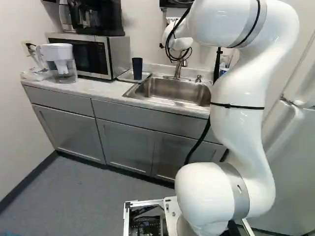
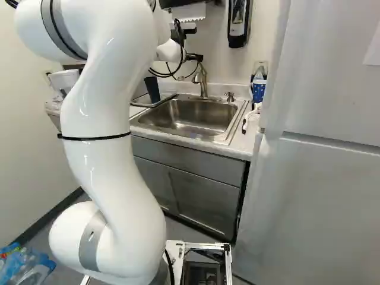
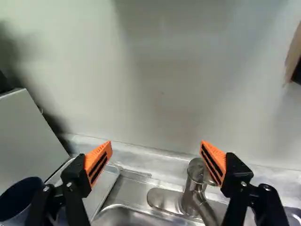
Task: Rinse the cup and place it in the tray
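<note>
With the middle of the sink [image 2: 190,116] as the hub of a clock and twelve toward the wall [image 3: 160,94], the cup [image 3: 21,197] stands at about ten o'clock, mouth up, on the tray [image 3: 99,188]. That spot makes sense: the tray lies right beside the basin, so the cup has little way to travel and any drips would fall on metal. The microwave [image 1: 86,54] sits farther out at ten, leaving the cup on the side nearer the sink.

The gripper [image 3: 155,143] holds nothing; its orange pads [image 3: 98,162] stand wide apart. It hangs near twelve, by the faucet [image 3: 193,188], with the cup off to one side of it. One pad overlaps the faucet's top in the wrist view, though whether they touch cannot be told. Such a spread would suit straddling the faucet handle, so the step in hand is probably working the water. No stream can be made out, and nothing shows whether the cup is rinsed. If it is, placing looks done; if not, it must still be fetched. Closing off-centre could knock the faucet sideways.
</note>
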{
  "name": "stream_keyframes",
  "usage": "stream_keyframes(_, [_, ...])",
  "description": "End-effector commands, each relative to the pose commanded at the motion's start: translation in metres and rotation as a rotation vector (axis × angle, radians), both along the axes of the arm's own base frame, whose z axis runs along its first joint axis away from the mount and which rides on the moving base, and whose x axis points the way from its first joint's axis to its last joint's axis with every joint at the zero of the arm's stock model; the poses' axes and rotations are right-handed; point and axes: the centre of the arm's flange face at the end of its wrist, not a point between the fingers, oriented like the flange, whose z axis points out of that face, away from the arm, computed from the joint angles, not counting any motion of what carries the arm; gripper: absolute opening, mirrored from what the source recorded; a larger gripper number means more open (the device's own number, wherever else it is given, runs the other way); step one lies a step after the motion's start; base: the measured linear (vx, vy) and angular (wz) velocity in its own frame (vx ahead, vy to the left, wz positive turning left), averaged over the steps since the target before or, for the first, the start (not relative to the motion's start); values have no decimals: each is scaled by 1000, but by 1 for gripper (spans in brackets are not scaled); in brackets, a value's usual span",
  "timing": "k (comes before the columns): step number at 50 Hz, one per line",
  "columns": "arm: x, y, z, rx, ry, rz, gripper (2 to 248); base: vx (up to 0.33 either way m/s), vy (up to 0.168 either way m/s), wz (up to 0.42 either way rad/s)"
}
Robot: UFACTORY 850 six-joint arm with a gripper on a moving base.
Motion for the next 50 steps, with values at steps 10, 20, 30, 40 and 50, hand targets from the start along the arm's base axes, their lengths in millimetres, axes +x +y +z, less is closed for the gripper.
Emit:
stream_keyframes(10, [-1, -1, 7, -7, -76, -6, 247, 0, 0, 0])
stream_keyframes(20, [-12, 0, 9, -8, -79, -7, 247, 0, 0, 0])
stream_keyframes(30, [-31, 0, 11, -7, -70, -8, 247, 0, 0, 0])
stream_keyframes(40, [-52, 0, 13, -7, -63, -10, 247, 0, 0, 0])
stream_keyframes(50, [-71, -4, 15, -7, -57, -18, 247, 0, 0, 0])
